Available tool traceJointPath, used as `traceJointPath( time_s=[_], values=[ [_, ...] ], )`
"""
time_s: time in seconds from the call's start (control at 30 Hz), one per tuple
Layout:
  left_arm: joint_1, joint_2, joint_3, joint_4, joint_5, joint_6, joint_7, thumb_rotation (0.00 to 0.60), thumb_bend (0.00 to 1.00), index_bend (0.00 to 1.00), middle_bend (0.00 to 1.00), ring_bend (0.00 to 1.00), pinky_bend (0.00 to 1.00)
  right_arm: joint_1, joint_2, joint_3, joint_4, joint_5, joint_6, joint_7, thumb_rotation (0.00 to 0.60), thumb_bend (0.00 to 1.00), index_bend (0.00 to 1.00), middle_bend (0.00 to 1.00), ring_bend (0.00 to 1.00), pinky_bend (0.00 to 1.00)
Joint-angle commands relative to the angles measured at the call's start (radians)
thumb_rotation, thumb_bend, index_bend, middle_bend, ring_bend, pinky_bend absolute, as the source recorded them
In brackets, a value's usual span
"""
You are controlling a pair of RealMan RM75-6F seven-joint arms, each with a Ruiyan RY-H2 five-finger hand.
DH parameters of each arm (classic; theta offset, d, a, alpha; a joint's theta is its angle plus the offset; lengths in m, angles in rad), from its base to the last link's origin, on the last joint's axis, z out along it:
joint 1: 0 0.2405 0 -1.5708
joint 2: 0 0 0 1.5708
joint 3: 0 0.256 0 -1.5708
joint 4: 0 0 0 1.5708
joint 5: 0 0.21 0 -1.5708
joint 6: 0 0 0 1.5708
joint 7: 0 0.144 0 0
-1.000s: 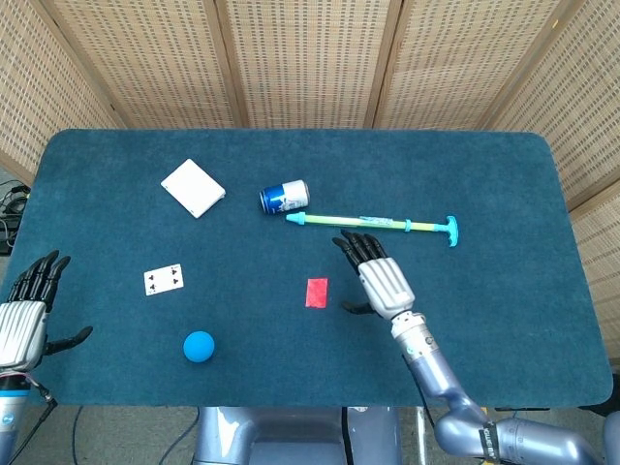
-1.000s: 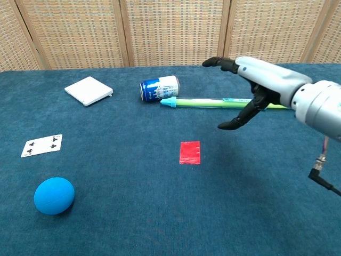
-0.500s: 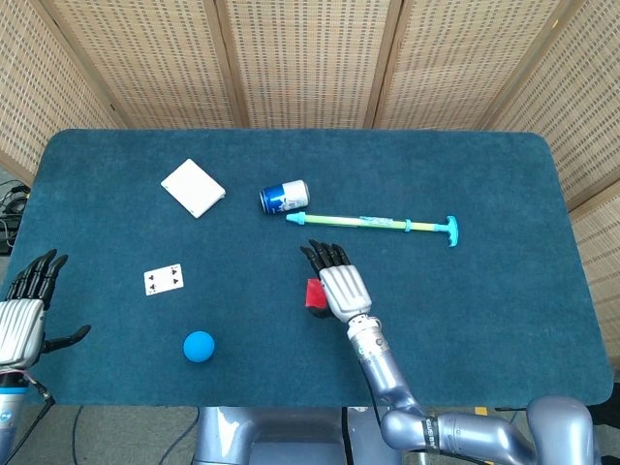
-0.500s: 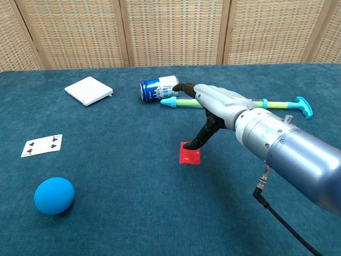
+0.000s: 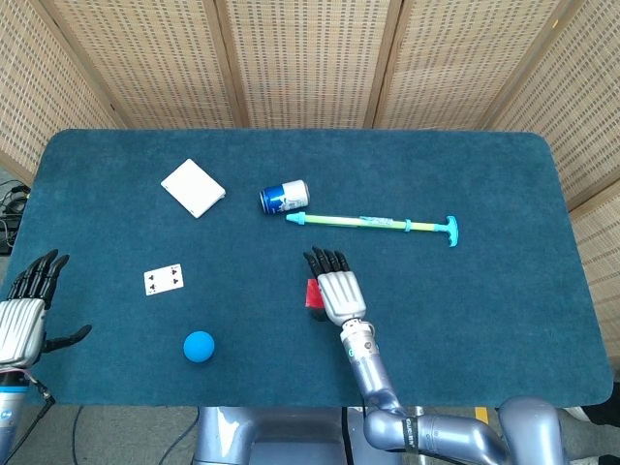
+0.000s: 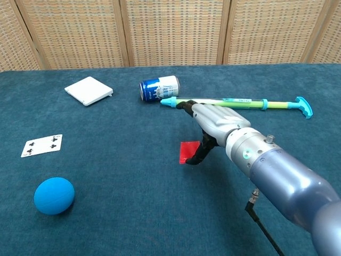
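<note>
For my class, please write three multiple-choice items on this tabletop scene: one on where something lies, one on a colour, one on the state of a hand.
1. Where does the blue ball lie?
A. Near the front edge, on the robot's left side
B. Beside the can
C. On the white box

2. What colour is the small flat square by the right hand?
A. Yellow
B. Red
C. White

3. How is the left hand?
A. Holding the playing card
B. Pressing on the ball
C. Open, holding nothing

Answers:
1 A: the head view shows the ball low and left, far from the can and the white box.
2 B: the chest view shows it red.
3 C: its fingers are spread at the table edge, away from the playing card.
</note>
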Motion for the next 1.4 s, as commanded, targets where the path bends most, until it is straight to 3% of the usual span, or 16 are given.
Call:
traceJointPath(
  time_s=[0.03, 1.0, 1.07, 1.23, 1.4],
  values=[
    [0.001, 0.002, 0.001, -0.002, 0.002, 0.003, -0.002, 0.6, 0.1, 0.0, 0.0, 0.0, 0.09, 0.002, -0.01, -0.007, 0.025, 0.001, 0.0, -0.004, 0.6, 0.29, 0.01, 0.0, 0.0, 0.0],
    [-0.004, -0.008, 0.0, 0.002, -0.008, -0.004, 0.01, 0.6, 0.1, 0.0, 0.0, 0.0, 0.09, 0.043, -0.055, 0.01, 0.15, 0.027, -0.071, -0.001, 0.6, 0.3, 0.02, 0.0, 0.0, 0.0],
    [-0.005, -0.008, 0.0, 0.002, -0.011, -0.006, 0.01, 0.6, 0.1, 0.0, 0.0, 0.0, 0.09, 0.052, -0.066, 0.015, 0.169, 0.017, -0.067, 0.001, 0.6, 0.35, 0.03, 0.0, 0.0, 0.0],
    [-0.006, -0.009, -0.001, 0.004, -0.013, -0.008, 0.01, 0.6, 0.1, 0.0, 0.0, 0.0, 0.09, 0.065, -0.09, 0.021, 0.217, -0.027, -0.045, 0.031, 0.6, 0.61, 0.03, 0.0, 0.0, 0.0],
    [-0.006, -0.009, 0.002, 0.003, -0.008, -0.007, 0.012, 0.6, 0.1, 0.0, 0.0, 0.0, 0.09, 0.057, -0.083, 0.016, 0.208, -0.055, -0.02, 0.042, 0.6, 0.72, 0.04, 0.0, 0.0, 0.0]
  ],
)
